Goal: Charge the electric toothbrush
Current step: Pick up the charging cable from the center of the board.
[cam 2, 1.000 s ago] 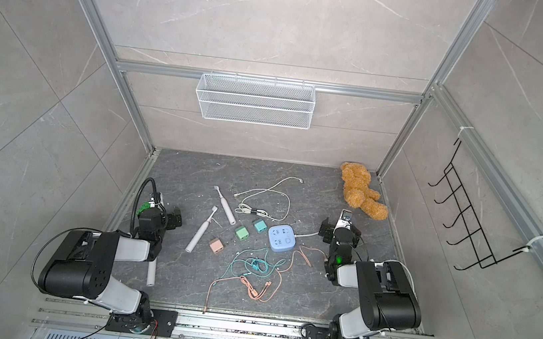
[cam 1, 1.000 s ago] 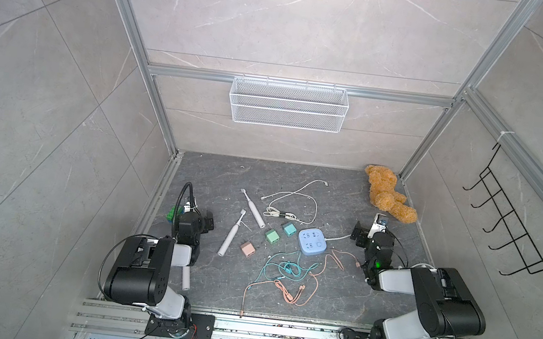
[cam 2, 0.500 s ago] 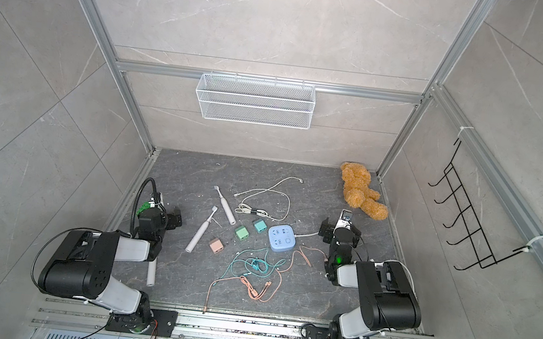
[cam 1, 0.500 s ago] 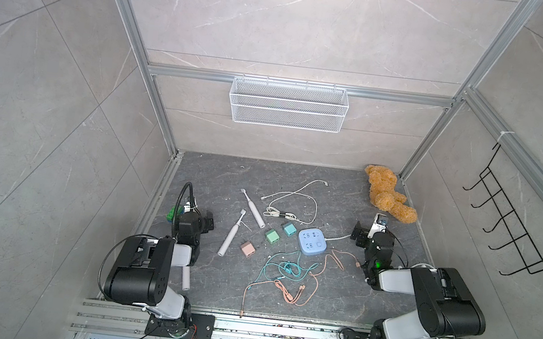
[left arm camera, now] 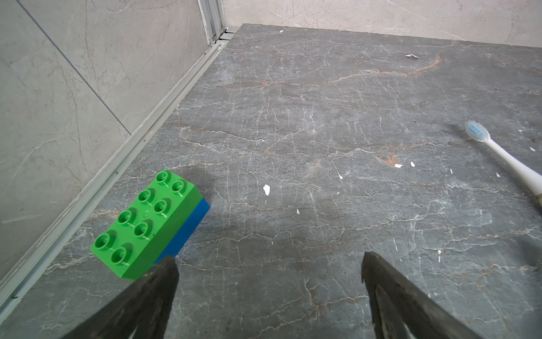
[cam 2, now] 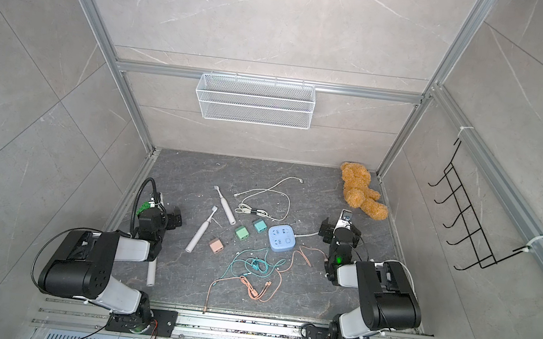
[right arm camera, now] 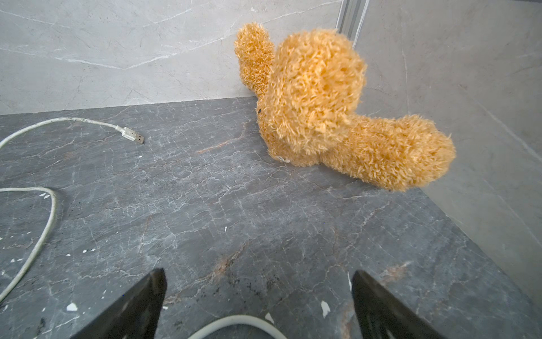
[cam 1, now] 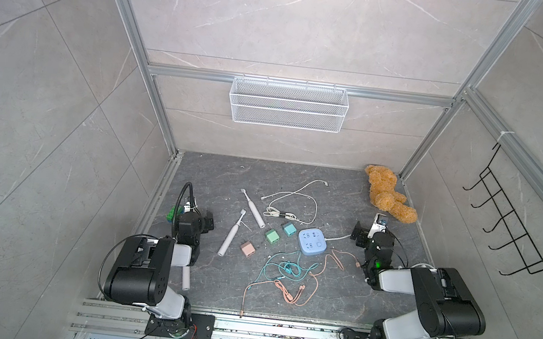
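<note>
Left gripper [left arm camera: 268,261]: jaws wide apart, empty, just beside green brick [left arm camera: 146,223] near tabletop [left arm camera: 293,117] left edge. Right gripper [right arm camera: 258,274]: wide apart, empty.

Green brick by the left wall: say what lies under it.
A blue brick sits under the green brick; only one side of it shows, the rest is covered.

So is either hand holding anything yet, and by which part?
Nothing is held. The left hand and the right hand both stand open, with nothing between their fingers.
</note>
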